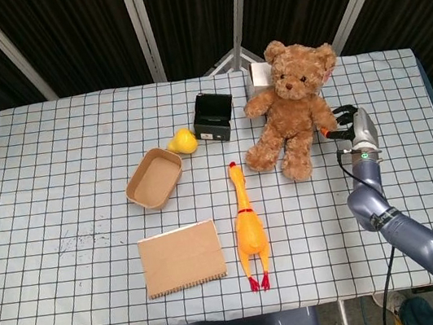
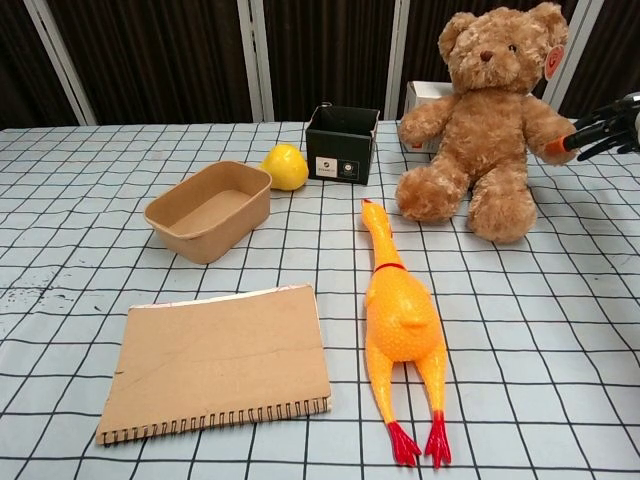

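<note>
A spiral-bound brown notebook (image 1: 182,258) is lying nearest the robot on the checked tabletop (image 1: 54,180), with a yellow rubber chicken (image 1: 248,227) stretching lengthwise just beside it, red feet toward the near edge. Further back, an empty brown paper tray (image 1: 154,178) is sitting beside a yellow pear-shaped toy (image 1: 183,141), and a small black box (image 1: 213,117) is standing behind them.

The right arm is rising from the near right corner, its grey forearm bending up and angling inward toward the teddy bear (image 1: 289,110). The right hand (image 1: 349,128) is hovering at the bear's arm, fingers spread and extended, an orange-tipped fingertip (image 2: 553,147) touching the plush paw; it is gripping nothing. The bear is sitting upright at the far right of the tabletop, leaning against a white box (image 1: 258,78) behind it. Only an orange fingertip of the left hand is showing, at the left edge of the head view.
</note>
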`<state>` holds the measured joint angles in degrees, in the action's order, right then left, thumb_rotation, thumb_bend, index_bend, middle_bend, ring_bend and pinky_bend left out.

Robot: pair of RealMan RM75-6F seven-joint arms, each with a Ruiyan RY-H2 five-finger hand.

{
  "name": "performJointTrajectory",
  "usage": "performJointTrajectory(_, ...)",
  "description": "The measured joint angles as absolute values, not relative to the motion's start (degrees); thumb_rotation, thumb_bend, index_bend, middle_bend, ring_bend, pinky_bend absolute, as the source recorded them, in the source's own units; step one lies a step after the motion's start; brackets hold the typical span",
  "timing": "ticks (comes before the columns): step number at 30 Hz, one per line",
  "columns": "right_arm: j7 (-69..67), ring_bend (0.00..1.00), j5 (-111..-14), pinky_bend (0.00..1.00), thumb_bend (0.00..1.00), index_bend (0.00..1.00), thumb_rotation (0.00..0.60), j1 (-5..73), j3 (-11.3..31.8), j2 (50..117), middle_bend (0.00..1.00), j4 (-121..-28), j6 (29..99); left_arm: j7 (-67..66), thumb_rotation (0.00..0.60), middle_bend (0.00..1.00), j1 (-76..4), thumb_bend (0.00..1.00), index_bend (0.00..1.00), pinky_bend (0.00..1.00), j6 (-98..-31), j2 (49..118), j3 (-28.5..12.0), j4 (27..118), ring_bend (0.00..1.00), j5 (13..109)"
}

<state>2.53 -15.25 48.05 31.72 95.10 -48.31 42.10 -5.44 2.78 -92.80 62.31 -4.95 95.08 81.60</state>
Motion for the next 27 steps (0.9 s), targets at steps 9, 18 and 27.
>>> performJointTrajectory(9,0.68,0.42,-17.98,0.0,0.24,0.66,0.6,48.31,33.43,96.46,0.6,-45.01,43.27,-5.72,0.6,0.0,2.66,0.27,0.22,0.13,-92.62,62.39,-4.99,95.09,0.0,81.36)
performJointTrajectory(18,-1.09,0.42,-22.99,0.0,0.24,0.66,0.6,47.94,32.9,98.68,0.6,-39.21,40.61,-6.2,0.6,0.0,2.67,0.27,0.22,0.13,-92.83,62.51,-4.87,95.18,0.0,81.58)
performJointTrajectory(27,-4.92,0.42,-29.65,0.0,0.24,0.66,0.6,48.42,32.84,99.43,0.6,-35.95,39.75,-6.83,0.6,0.0,2.54,0.27,0.22,0.14,-92.64,62.76,-4.88,95.28,0.0,81.38)
